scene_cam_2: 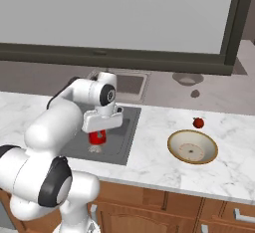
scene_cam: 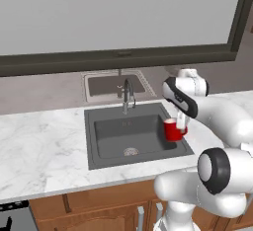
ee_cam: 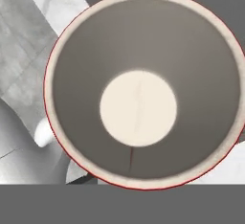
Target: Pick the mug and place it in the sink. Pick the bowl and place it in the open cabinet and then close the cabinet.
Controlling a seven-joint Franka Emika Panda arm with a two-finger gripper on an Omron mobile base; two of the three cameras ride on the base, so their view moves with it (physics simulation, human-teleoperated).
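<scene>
While our arm reaches over the counter, we hold the mug [scene_cam: 173,130] in the gripper [scene_cam: 181,122], upright and lifted above the right side of the sink [scene_cam: 106,153]. From the left base view the red mug hangs just under our hand, over the basin's right edge, with the drain [scene_cam: 130,151] lower and to its left and the faucet [scene_cam: 126,96] standing behind the basin. From the right base view our white hand covers the mug's top, and only its red lower part [scene_cam_2: 97,137] shows beneath, over the dark basin [scene_cam_2: 124,142]. Looking down along the hand, we see straight into the mug's mouth [ee_cam: 139,108]: grey inner wall, pale round bottom, thin red rim. The fingers are clamped on the mug. Off to the right on the marble counter [scene_cam_2: 149,152], the bowl [scene_cam_2: 192,147] sits well apart from the sink, with a small red fruit [scene_cam_2: 198,123] just behind it.
</scene>
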